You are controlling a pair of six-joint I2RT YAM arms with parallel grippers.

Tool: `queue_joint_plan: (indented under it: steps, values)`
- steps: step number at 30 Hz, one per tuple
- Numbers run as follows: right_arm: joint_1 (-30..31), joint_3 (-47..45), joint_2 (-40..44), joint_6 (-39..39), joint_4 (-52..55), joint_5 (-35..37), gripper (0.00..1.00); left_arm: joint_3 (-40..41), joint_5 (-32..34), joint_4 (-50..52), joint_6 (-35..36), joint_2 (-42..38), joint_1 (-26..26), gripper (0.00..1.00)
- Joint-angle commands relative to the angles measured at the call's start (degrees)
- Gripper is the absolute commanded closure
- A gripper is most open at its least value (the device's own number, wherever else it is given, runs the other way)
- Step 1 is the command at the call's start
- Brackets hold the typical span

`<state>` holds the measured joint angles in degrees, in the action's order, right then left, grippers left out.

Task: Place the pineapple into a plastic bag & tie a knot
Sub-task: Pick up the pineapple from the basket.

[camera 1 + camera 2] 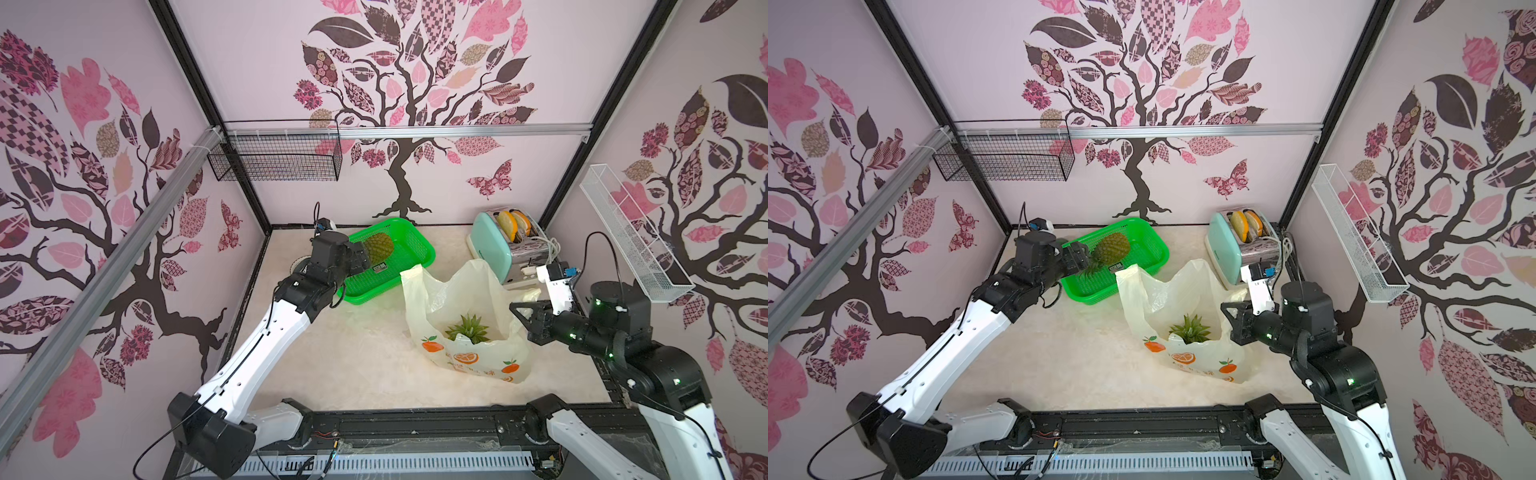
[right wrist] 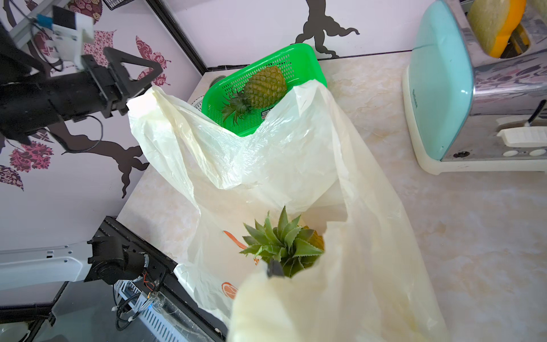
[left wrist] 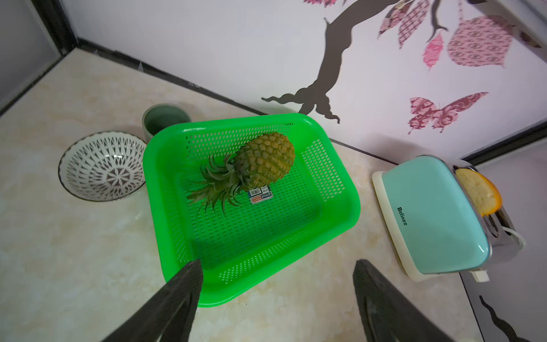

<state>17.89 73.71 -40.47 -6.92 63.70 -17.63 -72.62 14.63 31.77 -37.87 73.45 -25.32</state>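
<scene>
The plastic bag [image 1: 457, 291] [image 1: 1175, 291] [image 2: 266, 154], pale yellow with orange fruit prints, stands open mid-table. The green crown of a pineapple [image 1: 467, 328] [image 1: 1190, 328] [image 2: 281, 242] pokes up inside it. Another pineapple [image 1: 380, 247] [image 1: 1113, 247] [image 3: 263, 160] [image 2: 265, 87] lies on its side in a green basket [image 1: 419, 249] [image 3: 340, 231]. My left gripper [image 1: 362, 257] [image 1: 1079, 257] [image 3: 276, 263] hovers open over the basket's near edge, short of that fruit, holding nothing. My right gripper [image 1: 519, 309] [image 1: 1225, 309] [image 2: 275, 269] is shut on the bag's right-hand rim, with film draped over its jaws.
A mint toaster [image 1: 494, 249] [image 3: 435, 219] with bread slices stands at the back right, close behind the bag. A patterned bowl [image 3: 102, 165] and a green cup [image 3: 165, 118] sit left of the basket. A black wire basket [image 1: 278, 158] and a white wire shelf [image 1: 631, 237] hang on the walls.
</scene>
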Motion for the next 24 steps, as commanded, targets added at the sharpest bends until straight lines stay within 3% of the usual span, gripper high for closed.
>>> queue_joint_plan:
  steps: [1, 6, 10, 18, 24]
  values:
    - [0.3, 0.3, 0.5, 0.5, -0.2, -0.2, 1.0, 0.5, -2.4, -1.9, -12.2, 4.0, 2.5, 0.15]
    - [0.3, 0.5, 0.7, 0.5, 0.2, 0.3, 1.0, -1.3, -2.0, -4.7, -26.1, 11.6, 4.2, 0.12]
    - [0.3, 0.6, 0.9, 0.3, 0.4, 1.0, 1.0, -4.2, -1.4, -3.3, -37.4, 17.5, 4.4, 0.02]
    - [0.2, -0.1, 1.3, -0.8, 0.1, 1.5, 1.0, -4.6, -1.1, -5.1, -58.2, 25.5, 5.1, 0.02]
    - [0.3, -0.3, 1.4, -0.8, 0.4, 1.8, 1.0, -6.8, -1.2, -8.1, -66.6, 31.0, 5.8, 0.02]
